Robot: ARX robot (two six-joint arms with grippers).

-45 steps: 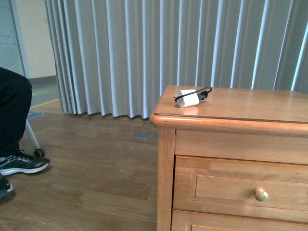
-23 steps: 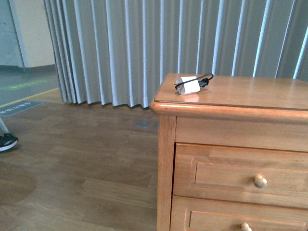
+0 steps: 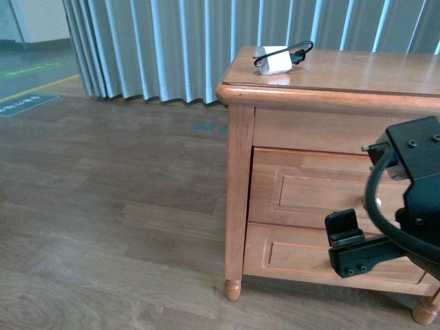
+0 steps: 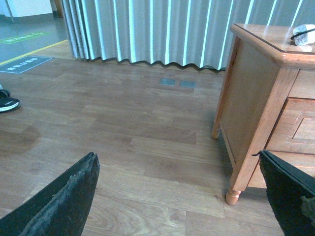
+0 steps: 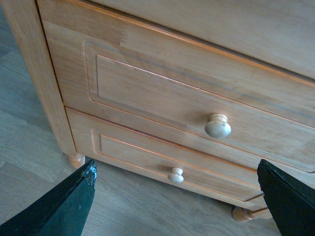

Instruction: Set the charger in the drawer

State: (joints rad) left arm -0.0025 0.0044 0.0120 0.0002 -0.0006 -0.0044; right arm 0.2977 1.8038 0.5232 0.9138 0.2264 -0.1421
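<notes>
The charger (image 3: 274,60), a small white adapter with a looped black cable, lies on the cabinet top near its left front corner. It also shows in the left wrist view (image 4: 304,35). The upper drawer (image 3: 309,189) is shut. In the right wrist view its panel (image 5: 157,96) and pale knob (image 5: 218,126) face me. My right gripper (image 3: 356,249) is open and empty in front of the drawers, low and apart from the knob; it also shows in the right wrist view (image 5: 176,167). My left gripper (image 4: 178,156) is open and empty above the floor, left of the cabinet.
The lower drawer (image 5: 147,160) with its own small knob (image 5: 175,175) is shut under the upper one. The cabinet (image 3: 237,172) stands on round feet on a wooden floor (image 3: 103,206). Grey curtains (image 3: 172,48) hang behind. A shoe (image 4: 7,103) is at the far left.
The front view has dropped, so the cabinet shows down to its feet. My right arm has come into view at the lower right. The seated person's leg and shoes have left the front view.
</notes>
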